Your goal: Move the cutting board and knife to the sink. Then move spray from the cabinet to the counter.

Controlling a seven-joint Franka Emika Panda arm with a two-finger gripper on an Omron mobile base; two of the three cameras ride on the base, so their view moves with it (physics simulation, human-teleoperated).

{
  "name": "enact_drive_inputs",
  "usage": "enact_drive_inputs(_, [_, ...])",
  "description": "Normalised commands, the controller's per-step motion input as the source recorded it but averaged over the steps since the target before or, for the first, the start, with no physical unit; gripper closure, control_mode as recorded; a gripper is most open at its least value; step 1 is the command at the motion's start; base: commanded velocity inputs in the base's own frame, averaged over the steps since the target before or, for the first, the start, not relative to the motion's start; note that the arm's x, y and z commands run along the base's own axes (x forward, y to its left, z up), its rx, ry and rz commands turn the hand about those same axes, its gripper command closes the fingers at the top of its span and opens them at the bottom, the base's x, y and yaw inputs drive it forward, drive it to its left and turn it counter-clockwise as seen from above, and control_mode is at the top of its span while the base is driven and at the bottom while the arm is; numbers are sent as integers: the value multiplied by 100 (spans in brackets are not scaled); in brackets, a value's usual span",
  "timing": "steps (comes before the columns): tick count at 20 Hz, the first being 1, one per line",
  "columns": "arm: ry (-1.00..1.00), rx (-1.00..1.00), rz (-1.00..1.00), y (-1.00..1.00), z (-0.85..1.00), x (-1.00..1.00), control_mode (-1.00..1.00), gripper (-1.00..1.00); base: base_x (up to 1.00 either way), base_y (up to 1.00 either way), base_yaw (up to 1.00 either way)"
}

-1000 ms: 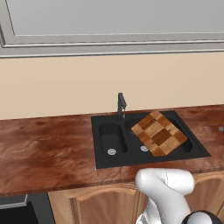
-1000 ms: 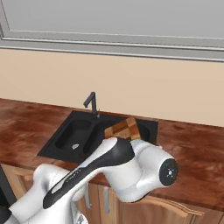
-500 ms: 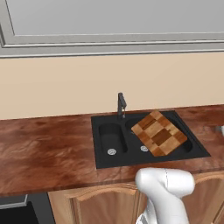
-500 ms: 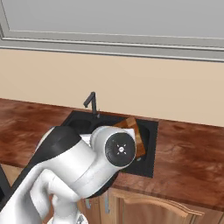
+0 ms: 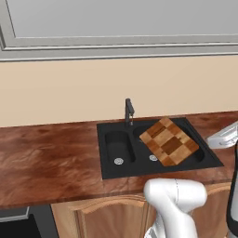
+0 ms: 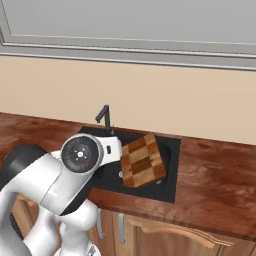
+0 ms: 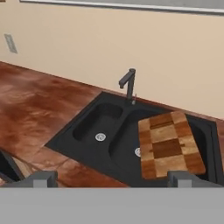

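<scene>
At centre frame of the left base view, the black sink (image 5: 155, 146) sits in the reddish bench (image 5: 51, 155). The cutting board (image 5: 169, 141) lies in its larger right basin, long axis running diagonally from upper left to lower right. In the hand view the claw (image 7: 111, 179) is released, jaws spread wide and holding nothing.

The counter (image 5: 51, 153) carries the sink (image 5: 116, 165), which holds the cutting board (image 5: 169, 141).

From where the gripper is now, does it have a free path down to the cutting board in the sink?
Probably yes. The gripper is open and faces the cutting board, which lies across the larger basin of the sink. Nothing stands between them; the faucet is behind, off to the side.
</scene>
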Motion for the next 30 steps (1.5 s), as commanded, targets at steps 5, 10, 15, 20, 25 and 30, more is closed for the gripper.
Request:
enact_drive_inputs(5, [0,0,0,0,0,0,100,-100,-54,-25,0])
enact_drive_inputs(10, [0,0,0,0,0,0,100,-100,-99,-49,-1])
enact_drive_inputs(15, [0,0,0,0,0,0,100,-100,-96,-45,-8])
enact_drive_inputs(20, [0,0,0,0,0,0,100,-100,-51,-64,-39])
enact_drive_inputs(25, [0,0,0,0,0,0,100,-100,-1,-63,-68])
enact_drive_inputs(30, [0,0,0,0,0,0,100,-100,0,-60,-69])
